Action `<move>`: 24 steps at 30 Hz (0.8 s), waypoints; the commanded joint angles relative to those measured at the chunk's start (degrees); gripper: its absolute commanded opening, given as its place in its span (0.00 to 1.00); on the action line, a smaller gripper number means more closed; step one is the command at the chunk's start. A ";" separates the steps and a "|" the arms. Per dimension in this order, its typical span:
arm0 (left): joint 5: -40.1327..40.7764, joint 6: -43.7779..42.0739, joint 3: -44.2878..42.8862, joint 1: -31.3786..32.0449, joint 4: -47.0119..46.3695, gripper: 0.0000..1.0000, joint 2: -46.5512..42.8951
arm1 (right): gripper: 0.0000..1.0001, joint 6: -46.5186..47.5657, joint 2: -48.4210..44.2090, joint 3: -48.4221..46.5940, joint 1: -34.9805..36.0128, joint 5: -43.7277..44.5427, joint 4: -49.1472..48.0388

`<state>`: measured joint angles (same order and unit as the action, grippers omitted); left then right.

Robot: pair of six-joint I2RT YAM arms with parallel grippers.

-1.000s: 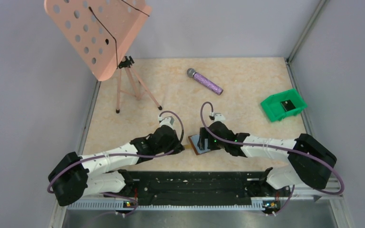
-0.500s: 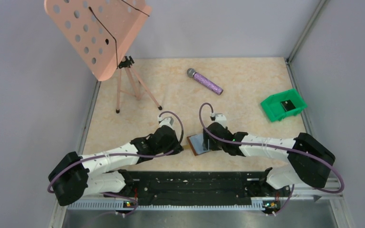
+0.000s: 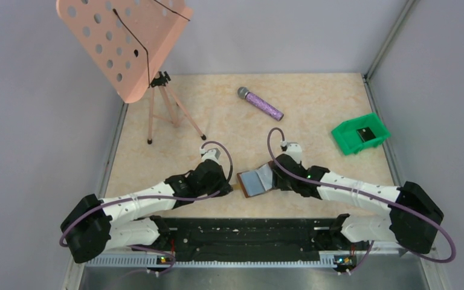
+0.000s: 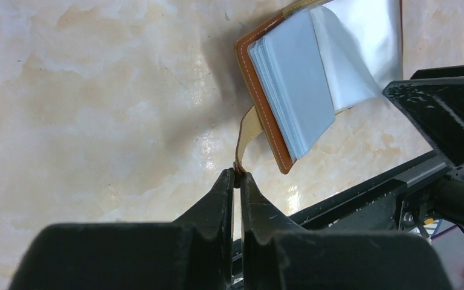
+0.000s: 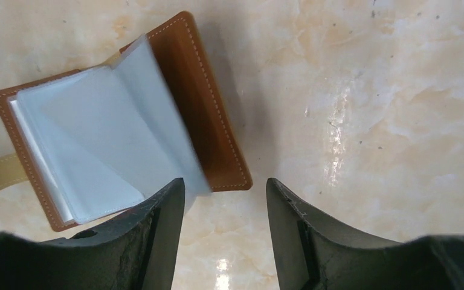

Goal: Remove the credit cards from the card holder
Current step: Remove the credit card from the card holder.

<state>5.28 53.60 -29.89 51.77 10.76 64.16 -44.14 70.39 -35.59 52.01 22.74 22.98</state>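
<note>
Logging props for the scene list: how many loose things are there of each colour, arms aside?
Pink: 1, music stand
Purple: 1, microphone
Green: 1, bin
Black: 1, flat item in the bin
Brown: 1, card holder
Total: 5

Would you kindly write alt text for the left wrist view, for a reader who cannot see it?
The left gripper is shut on the tan strap of the open brown card holder, which lies on the beige marbled table with its grey-blue sleeves fanned out.
</note>
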 commanded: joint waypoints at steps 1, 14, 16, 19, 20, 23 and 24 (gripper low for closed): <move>-1.29 -0.96 -1.21 -0.26 -2.23 0.00 -0.16 | 0.52 0.40 -3.59 -5.63 -0.99 -1.27 4.15; -3.12 -0.53 -1.61 -0.26 -3.89 0.00 0.10 | 0.47 -0.69 -1.78 -5.22 0.48 -24.24 -18.35; -3.34 -0.37 -1.53 -0.27 -3.91 0.00 -0.36 | 0.46 -1.29 0.94 -4.87 0.64 -24.48 -20.31; -3.43 -0.18 -1.15 -0.28 -3.81 0.00 -1.14 | 0.46 -1.86 3.88 -4.31 0.78 -23.30 -21.99; -3.31 -0.09 -0.97 -0.27 -3.82 0.00 -1.30 | 0.46 -1.86 4.48 -4.06 0.81 -22.43 -22.24; -2.83 -0.13 -0.78 -0.33 -3.61 0.00 -1.88 | 0.47 -0.49 7.00 -3.99 0.75 -18.91 -21.79; -2.70 -0.24 -0.86 -0.32 -3.45 0.00 -1.92 | 0.48 0.18 8.00 -4.36 0.79 -18.14 -21.24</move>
<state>2.37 53.63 -29.91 51.77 9.74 64.03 -45.12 75.94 -39.72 52.25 0.99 4.71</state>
